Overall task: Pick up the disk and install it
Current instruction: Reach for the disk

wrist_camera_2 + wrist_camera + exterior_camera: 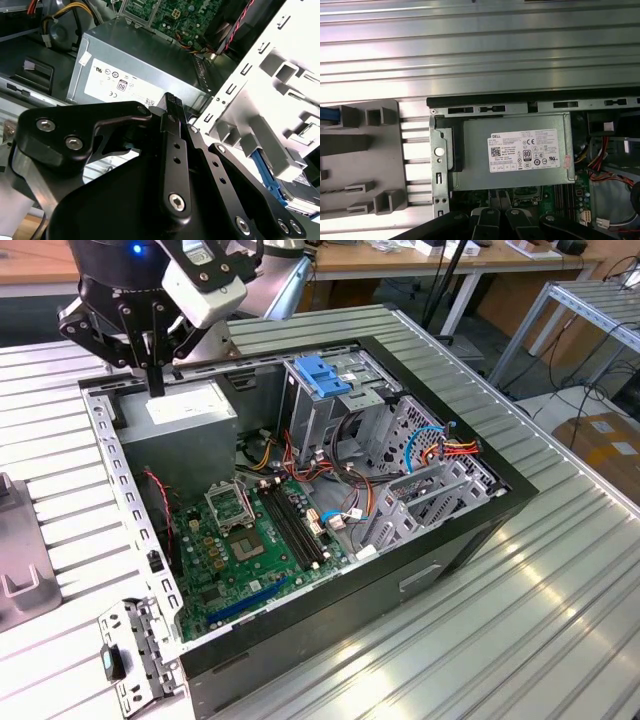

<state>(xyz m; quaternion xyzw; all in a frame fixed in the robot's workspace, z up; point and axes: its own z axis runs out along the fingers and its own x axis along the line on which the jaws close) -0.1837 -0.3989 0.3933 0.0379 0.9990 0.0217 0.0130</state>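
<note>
Up close, the black jaws are pressed together with nothing between them, pointing straight down from the arm's black wrist point(125, 285). Below them sits the grey metal power-supply box point(185, 410), inside the open black computer case point(470, 455). Farther off, beside the case on the ribbed aluminium worktop point(560, 570), the grey-metal disk in its light-blue carrier point(292, 192) rests against a pale grey plastic holder point(265, 100), untouched. We judge the pick-up not yet begun. A grasp would call for opened jaws squared over that carrier.
</note>
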